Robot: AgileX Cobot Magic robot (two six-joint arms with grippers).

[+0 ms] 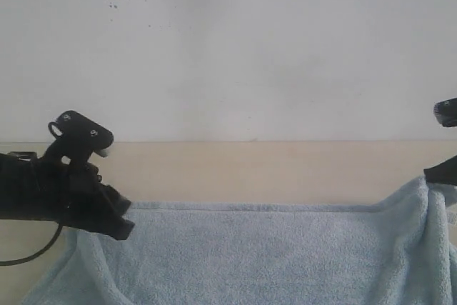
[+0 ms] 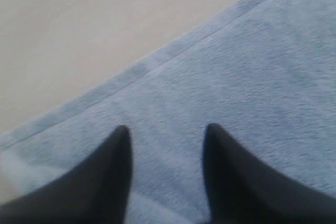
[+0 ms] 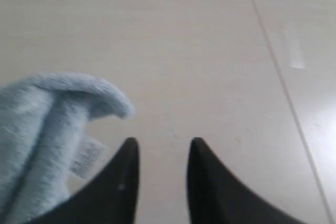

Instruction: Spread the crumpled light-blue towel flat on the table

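The light-blue towel [image 1: 271, 255] lies spread across the near part of the beige table [image 1: 257, 169], its hemmed far edge running straight from left to right. Its right end [image 1: 421, 198] stands up in a raised fold. My left gripper [image 1: 123, 228] hovers at the towel's far left corner. In the left wrist view this gripper [image 2: 168, 127] is open, with the towel [image 2: 241, 77] under the fingers and nothing held. My right gripper [image 1: 441, 173] sits at the frame's right edge next to the raised fold. It is open [image 3: 164, 140] over bare table [image 3: 199, 51], beside the folded towel corner [image 3: 52, 114].
A white label [image 3: 86, 158] hangs on the towel fold next to the right gripper's finger. A white wall [image 1: 228, 48] with small dark specks rises behind the table. A strip of bare tabletop lies between the towel's far hem [image 2: 126, 74] and the wall.
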